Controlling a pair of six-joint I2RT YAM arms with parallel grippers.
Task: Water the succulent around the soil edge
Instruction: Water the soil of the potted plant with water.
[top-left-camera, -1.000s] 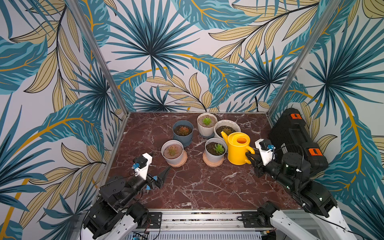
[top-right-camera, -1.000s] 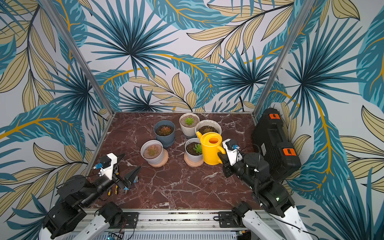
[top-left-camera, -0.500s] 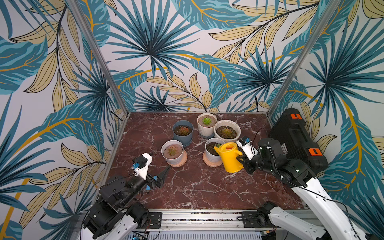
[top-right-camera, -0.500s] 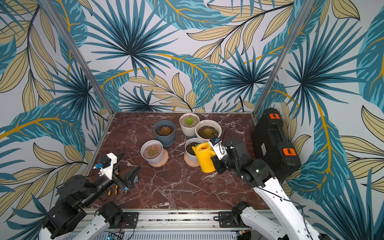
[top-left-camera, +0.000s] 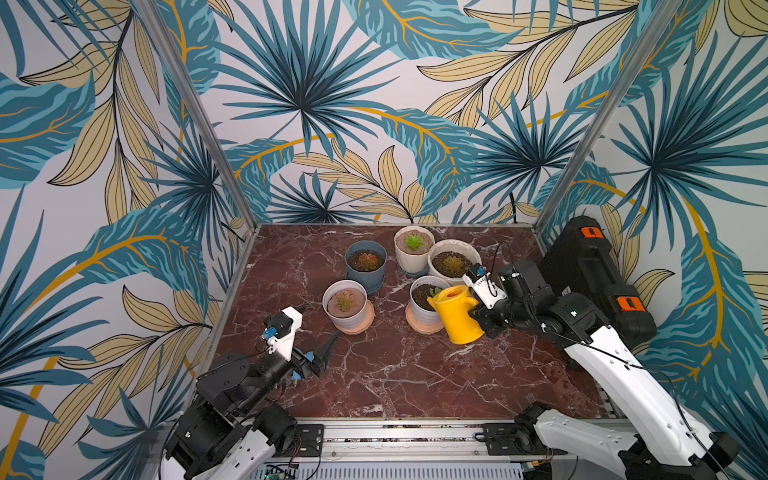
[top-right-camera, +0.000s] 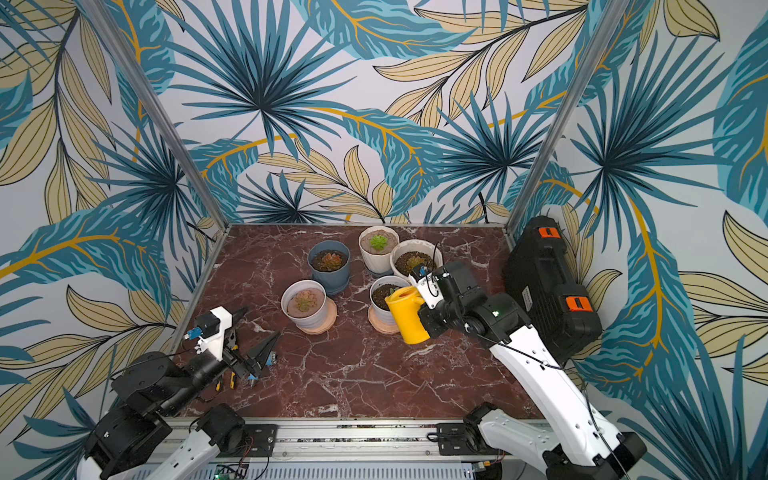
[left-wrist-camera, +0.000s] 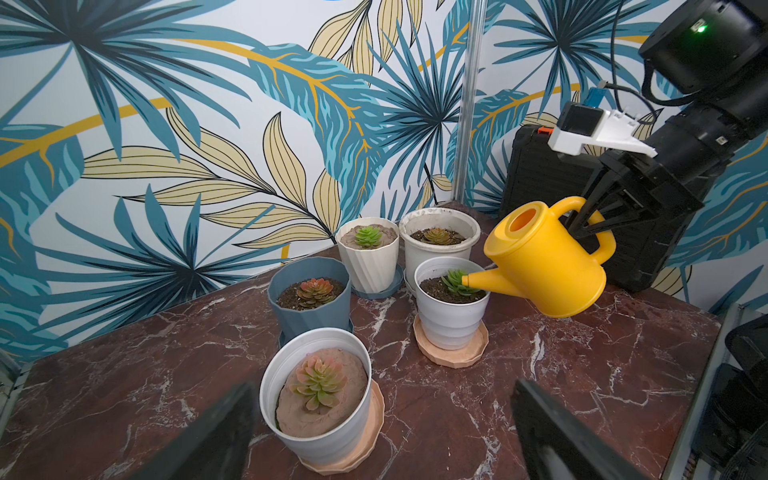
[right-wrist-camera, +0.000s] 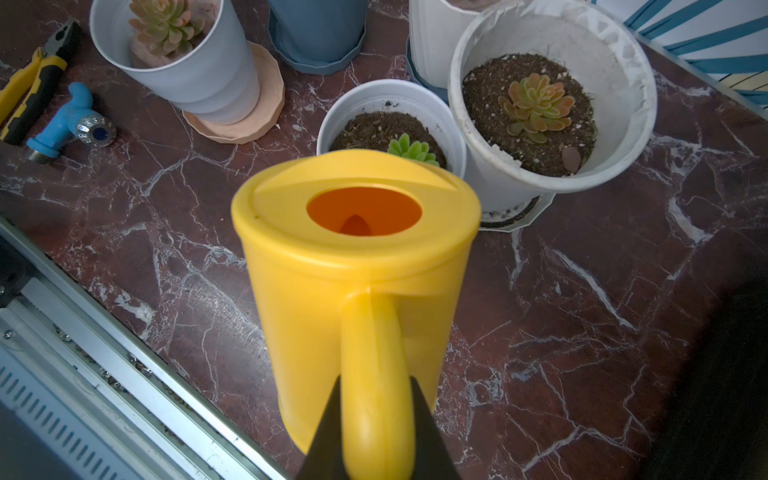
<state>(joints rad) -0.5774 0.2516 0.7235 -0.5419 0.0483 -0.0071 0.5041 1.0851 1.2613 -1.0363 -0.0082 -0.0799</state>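
Grip on the yellow watering can is by the right claw, its fingers pinching the handle from both sides. Can is clear of the tabletop and tilted, spout lower than the body and pointing left. Spout crosses the right-hand rim of the small white pot; its tip is above the dark soil, just beside the green succulent. That pot stands on a tan saucer right of centre, the near-right member of a cluster of five. Whether the tip touches a leaf cannot be told.

Other pots: large white pot just behind it, ribbed white pot at the far middle, blue pot at the far left of the group, and a white pot with a pink-green rosette at near left on its own saucer. All stand upright.

On the other side, the left claw is at the near left of the tabletop, fingers spread wide, pointing toward the near-left pot and apart from it. A pair of pliers and a blue tap fitting lie on the tabletop beside that arm. A black case stands at the far right, beyond the right arm.
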